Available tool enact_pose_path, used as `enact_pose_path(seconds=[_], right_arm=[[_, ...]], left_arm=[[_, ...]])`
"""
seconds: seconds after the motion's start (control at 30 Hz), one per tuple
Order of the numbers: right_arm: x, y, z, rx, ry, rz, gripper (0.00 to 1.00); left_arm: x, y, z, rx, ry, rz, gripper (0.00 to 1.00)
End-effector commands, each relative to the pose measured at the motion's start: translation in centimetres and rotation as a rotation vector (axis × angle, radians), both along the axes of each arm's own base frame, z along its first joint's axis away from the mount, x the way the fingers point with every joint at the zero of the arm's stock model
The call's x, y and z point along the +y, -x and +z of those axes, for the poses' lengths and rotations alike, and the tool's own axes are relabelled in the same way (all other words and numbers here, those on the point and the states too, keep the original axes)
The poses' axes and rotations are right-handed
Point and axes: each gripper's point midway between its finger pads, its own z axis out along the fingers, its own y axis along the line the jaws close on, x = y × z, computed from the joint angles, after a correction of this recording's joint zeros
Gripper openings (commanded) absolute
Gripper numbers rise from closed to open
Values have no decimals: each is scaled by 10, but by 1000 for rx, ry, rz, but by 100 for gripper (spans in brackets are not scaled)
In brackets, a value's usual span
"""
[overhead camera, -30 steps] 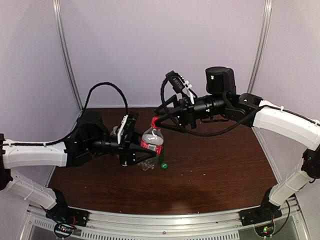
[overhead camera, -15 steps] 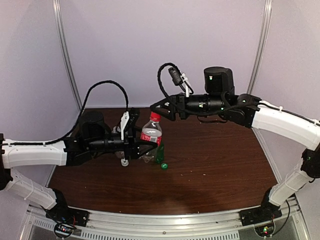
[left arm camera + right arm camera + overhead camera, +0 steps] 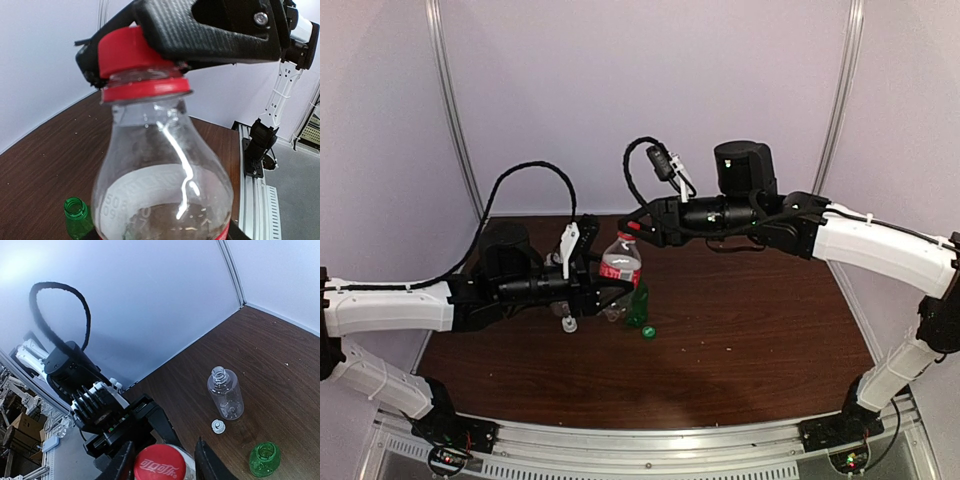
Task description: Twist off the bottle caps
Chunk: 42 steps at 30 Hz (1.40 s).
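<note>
My left gripper [image 3: 610, 288] is shut on the body of the clear bottle with a red label [image 3: 621, 265], holding it upright above the table. The bottle [image 3: 165, 190] fills the left wrist view. Its red cap [image 3: 131, 52] sits on the neck, with my right gripper's black fingers [image 3: 210, 30] closed round it from the right. In the right wrist view the cap [image 3: 159, 463] lies between the fingers of my right gripper [image 3: 164, 452]. A green bottle [image 3: 263, 458] and a clear bottle [image 3: 226, 392] stand open-necked, with a white cap [image 3: 218, 426] lying between them.
A loose green cap [image 3: 648, 331] lies on the brown table [image 3: 750, 340] just in front of the green bottle [image 3: 640, 305]. The white cap [image 3: 569, 324] lies under my left arm's wrist. Grey walls close the back and sides.
The left gripper kept the bottle upright. The right gripper slid left over the red cap and its fingers closed in on it.
</note>
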Motion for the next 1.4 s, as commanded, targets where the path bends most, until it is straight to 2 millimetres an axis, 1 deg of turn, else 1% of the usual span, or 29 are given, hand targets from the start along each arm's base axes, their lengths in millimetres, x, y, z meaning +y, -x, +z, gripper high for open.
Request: enact_pose_path(seconds=[0.0,0.27,0.4,0.47,0.5,0.57,0.67,0.73,0.83,0.93,1.13,1.37], right_arm=[[7,7,19,-31,-55,46,37],[8,12,20,-74,-60,84,15],[6,17,16,-157,-35,143,11],[5,24,14,-209,-31,215,11],[5,32,12,-235,-29,271,11],[4,46,9,-297,-25,377,11],[0,66,1,-365,-22,538,14],[-3,76,-2,-379,-28,621,15],[-7,87,-3,-384,-42,707,20],[-7,87,-3,-387,-43,711,23],[-9,80,2,-386,-34,639,28],[-9,71,7,-358,-30,558,40]], left_arm=[[1,-2,26,-64,47,13,29],[2,-3,28,-70,49,25,28],[2,2,30,-76,59,-2,28],[2,10,33,-86,73,-40,29],[1,15,34,-91,82,-67,29],[0,31,37,-104,100,-155,29],[-1,61,41,-115,134,-330,29],[0,80,45,-104,166,-443,30],[2,98,50,-86,203,-561,30],[1,102,51,-70,218,-596,30],[-2,96,50,-68,216,-566,30],[-4,86,45,-67,194,-508,29]])
